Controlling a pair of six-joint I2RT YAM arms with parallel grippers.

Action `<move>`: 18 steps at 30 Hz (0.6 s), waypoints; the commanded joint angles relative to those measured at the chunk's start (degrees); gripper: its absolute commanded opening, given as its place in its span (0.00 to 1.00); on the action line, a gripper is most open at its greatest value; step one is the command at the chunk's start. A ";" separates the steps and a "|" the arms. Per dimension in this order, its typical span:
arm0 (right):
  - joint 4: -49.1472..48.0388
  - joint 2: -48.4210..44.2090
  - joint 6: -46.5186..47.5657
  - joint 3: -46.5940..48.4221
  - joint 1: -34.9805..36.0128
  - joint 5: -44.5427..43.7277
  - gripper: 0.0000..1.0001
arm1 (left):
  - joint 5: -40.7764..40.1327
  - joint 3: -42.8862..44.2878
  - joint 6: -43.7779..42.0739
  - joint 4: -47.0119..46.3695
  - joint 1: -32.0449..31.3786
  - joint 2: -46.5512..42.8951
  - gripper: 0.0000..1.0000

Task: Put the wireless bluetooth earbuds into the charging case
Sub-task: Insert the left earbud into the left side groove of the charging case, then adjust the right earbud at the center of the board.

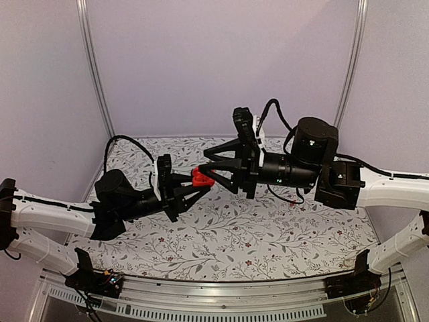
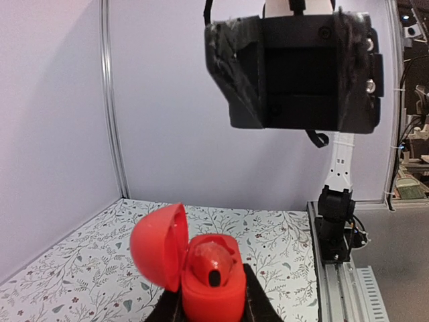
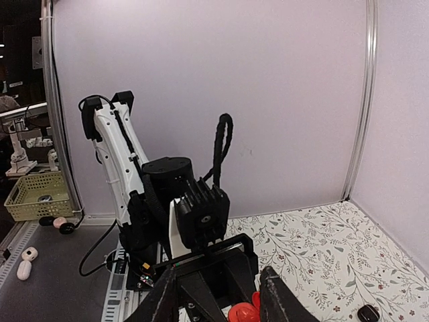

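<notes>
My left arm [image 1: 127, 201] and right arm [image 1: 288, 168] face nose to nose mid-frame: left fingers [image 2: 260, 308] grip the open charging case [image 2: 211, 292], earbud [image 2: 213, 261] inside; right fingers [image 3: 278, 302] spread wide.

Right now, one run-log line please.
left gripper: shut on open red plastic charging case | glossy red earbud: seated in case | right gripper: open, at case
</notes>
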State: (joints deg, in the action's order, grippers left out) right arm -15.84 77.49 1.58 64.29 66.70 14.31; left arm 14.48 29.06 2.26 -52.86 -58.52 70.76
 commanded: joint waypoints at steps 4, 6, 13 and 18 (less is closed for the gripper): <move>6.86 -7.16 -0.29 -1.25 -4.66 -4.45 0.44 | -0.07 -0.85 0.73 -0.45 -0.61 -0.75 0.00; 9.70 -9.69 -4.54 -3.82 -9.14 -4.92 0.44 | -0.19 -0.81 0.61 0.27 -0.48 -1.01 0.00; 25.62 -11.21 -16.76 -12.18 -29.96 -7.41 0.43 | -0.50 -1.76 0.98 0.41 -0.11 -1.95 0.00; 24.44 -9.81 -19.97 -21.36 -39.36 -5.17 0.44 | -0.41 -1.95 1.30 0.28 -0.11 -2.21 0.00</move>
State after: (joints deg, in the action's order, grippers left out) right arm 4.80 66.13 -12.97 48.82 32.38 8.01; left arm 14.41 27.99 3.11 -52.01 -58.50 69.69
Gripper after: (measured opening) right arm 0.435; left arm 0.188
